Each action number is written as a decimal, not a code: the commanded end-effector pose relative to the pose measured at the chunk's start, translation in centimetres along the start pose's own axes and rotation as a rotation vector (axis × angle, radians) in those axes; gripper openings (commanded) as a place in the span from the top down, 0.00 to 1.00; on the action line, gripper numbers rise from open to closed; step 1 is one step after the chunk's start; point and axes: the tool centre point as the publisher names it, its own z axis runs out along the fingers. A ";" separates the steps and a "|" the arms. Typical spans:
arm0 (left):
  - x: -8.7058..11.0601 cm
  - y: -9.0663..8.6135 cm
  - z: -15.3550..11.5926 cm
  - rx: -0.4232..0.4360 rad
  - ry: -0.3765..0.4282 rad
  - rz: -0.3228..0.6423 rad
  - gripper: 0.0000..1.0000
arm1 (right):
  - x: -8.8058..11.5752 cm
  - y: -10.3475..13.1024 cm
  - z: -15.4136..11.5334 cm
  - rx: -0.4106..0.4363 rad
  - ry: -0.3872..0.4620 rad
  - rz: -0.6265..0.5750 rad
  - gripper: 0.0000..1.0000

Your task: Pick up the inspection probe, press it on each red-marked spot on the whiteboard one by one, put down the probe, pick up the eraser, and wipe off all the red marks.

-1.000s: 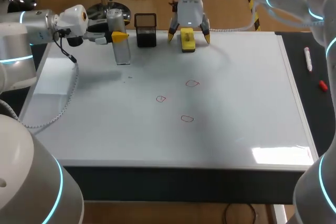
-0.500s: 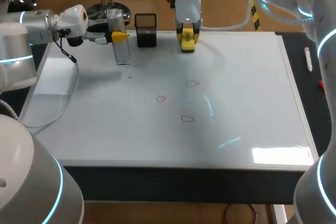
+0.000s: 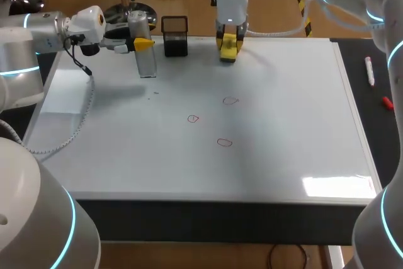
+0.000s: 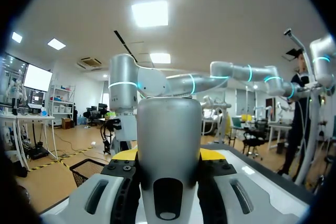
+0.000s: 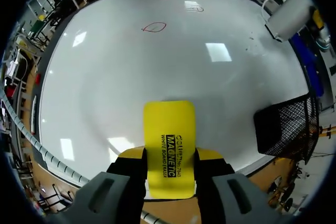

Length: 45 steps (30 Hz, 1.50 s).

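A white whiteboard [image 3: 302, 124] lies flat over most of the table [image 3: 373, 124], whose dark top shows as a strip along the right side. Three small red marks sit near the middle of the board, well apart from both grippers: the far red mark [image 3: 231, 100], the left red mark [image 3: 193, 118] and the near red mark [image 3: 224, 142].

At the far left the left arm comes in level with the board; the left gripper [image 3: 141, 43] is clamped on the inspection probe [image 3: 146, 64], a grey cylinder that stands upright over the far-left part of the board. In the left wrist view the cylinder fills the gap between the two yellow tips, with both fingers [image 4: 122, 182] pressed against its sides. Its lower end hangs above the board.

Just right of the probe, at the far edge, stands a black mesh basket [image 3: 175, 36].

Right of the basket the right arm hangs down over the far middle of the board; the right gripper [image 3: 229, 41] grips the yellow eraser [image 3: 228, 50] from both sides. In the right wrist view the eraser juts out ahead of the fingertips towards the board, with one red mark [image 5: 154, 27] well ahead of it. Whether the eraser touches the board cannot be told.

On the dark strip at the right lie a white marker [image 3: 369, 70] and, nearer, a red cap [image 3: 387, 101], apart from each other.
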 end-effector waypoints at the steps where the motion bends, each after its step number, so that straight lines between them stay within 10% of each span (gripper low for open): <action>1: 0.0 -0.1 0.1 0.001 0.000 0.000 1.00 | 2.2 1.2 -2.8 0.011 -0.048 0.013 1.00; 22: 0.0 -0.1 0.1 0.001 0.000 0.000 1.00 | 10.5 2.8 -7.1 0.040 -0.174 0.181 1.00; 45: 0.0 -0.1 0.1 0.001 0.000 0.000 1.00 | 13.0 7.0 -5.4 0.213 0.043 0.256 1.00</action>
